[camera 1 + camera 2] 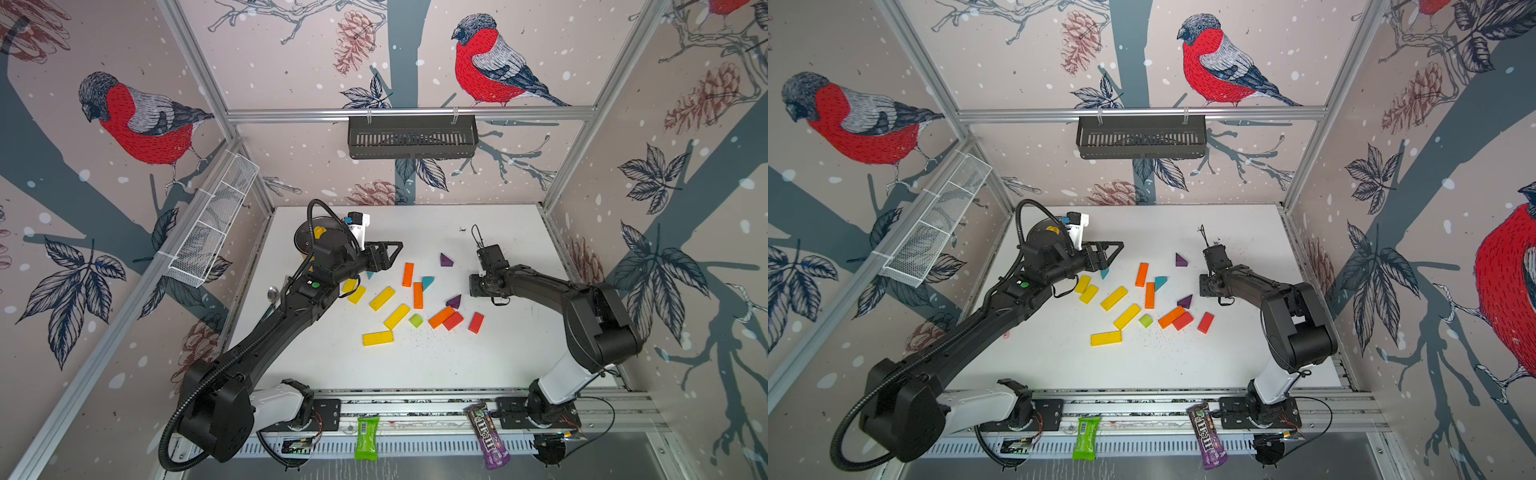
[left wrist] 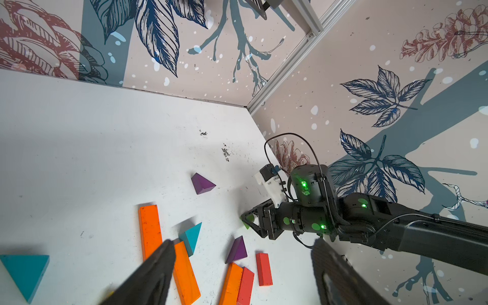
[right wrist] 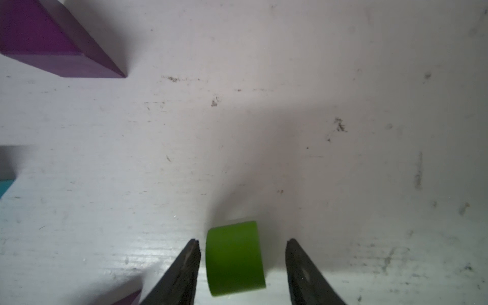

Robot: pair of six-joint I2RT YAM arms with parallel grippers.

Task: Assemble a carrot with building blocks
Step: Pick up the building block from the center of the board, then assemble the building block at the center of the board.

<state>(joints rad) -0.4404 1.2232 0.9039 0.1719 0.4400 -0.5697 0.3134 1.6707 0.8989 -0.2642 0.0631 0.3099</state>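
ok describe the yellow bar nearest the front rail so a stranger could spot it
On the white table, find the scatter of coloured blocks in the middle. The yellow bar lies at its near edge. Unlike the slanted yellow bars beyond it, it runs almost parallel to the front rail.

Yellow bars (image 1: 381, 298), orange bars (image 1: 408, 274), red bars (image 1: 476, 323), teal triangles (image 1: 427, 282) and purple triangles (image 1: 446, 260) lie scattered around a green cube (image 1: 415, 320).
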